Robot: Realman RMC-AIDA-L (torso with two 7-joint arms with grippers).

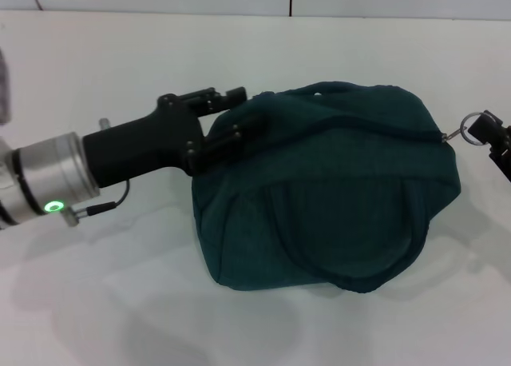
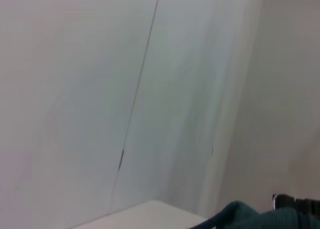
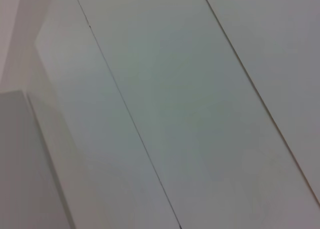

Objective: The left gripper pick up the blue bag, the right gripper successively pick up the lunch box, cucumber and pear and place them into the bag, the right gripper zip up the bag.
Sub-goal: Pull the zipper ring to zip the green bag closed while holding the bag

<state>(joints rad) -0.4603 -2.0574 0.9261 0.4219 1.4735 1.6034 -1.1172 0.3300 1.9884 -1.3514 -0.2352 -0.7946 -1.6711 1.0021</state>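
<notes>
Head view: blue bag [image 1: 327,190] slumped on the white bench [image 1: 120,302], nearer the right edge than the left, bulging and looking zipped most of the way. Left gripper [image 1: 227,126] by the fabric at the bag's left end, fingers part open. Right gripper [image 1: 495,138] just poking in at the right edge, pinching the metal ring pull [image 1: 473,131] at the bag's right tip, or at least right up against it; hard to call the finger state for sure from this angle. No lunch box, cucumber or pear in sight, so presumably all inside already.

Looks like the tail end of the zip step. To finish it clean: close the left grip firmly so the bag stays taut, pull the ring straight along the zipper line, not upward, otherwise soft cloth bunches and jams the slider.

Bag is dark teal woven fabric, floppy, with loop handles [image 1: 359,246] draped over the side. Ring is thin shiny metal. Bench is smooth and matte. Wrist views mostly just show wall panels, plus a sliver of bag in the left one.
</notes>
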